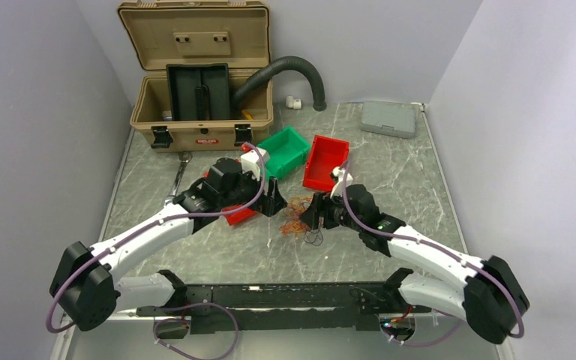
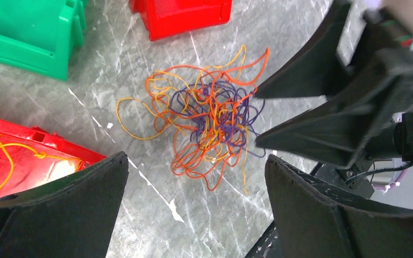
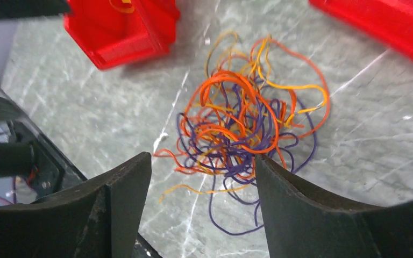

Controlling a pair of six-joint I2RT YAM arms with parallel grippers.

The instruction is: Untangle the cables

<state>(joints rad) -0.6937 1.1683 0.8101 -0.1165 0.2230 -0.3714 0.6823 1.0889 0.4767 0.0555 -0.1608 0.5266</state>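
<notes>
I find the cables point(image 1: 294, 218) lying as one loose tangle of orange, yellow and dark purple strands on the grey marbled counter point(image 1: 405, 195). They sit between the two arms and just in front of the green bin point(image 1: 285, 150) and the red bin point(image 1: 325, 161). The left pincer point(image 2: 196, 161) hangs at the tangle's left side, jaws wide apart and nothing gripped. The right pincer point(image 3: 203, 160) stands at the opposite edge, jaws likewise apart and empty. The left wrist view puts its tips at the outermost loops, though I cannot tell whether they touch any strand. A second red bin point(image 2: 43, 161) lies beside the left pincer, partly under that arm, with a yellow strand point(image 2: 38, 155) inside it.
</notes>
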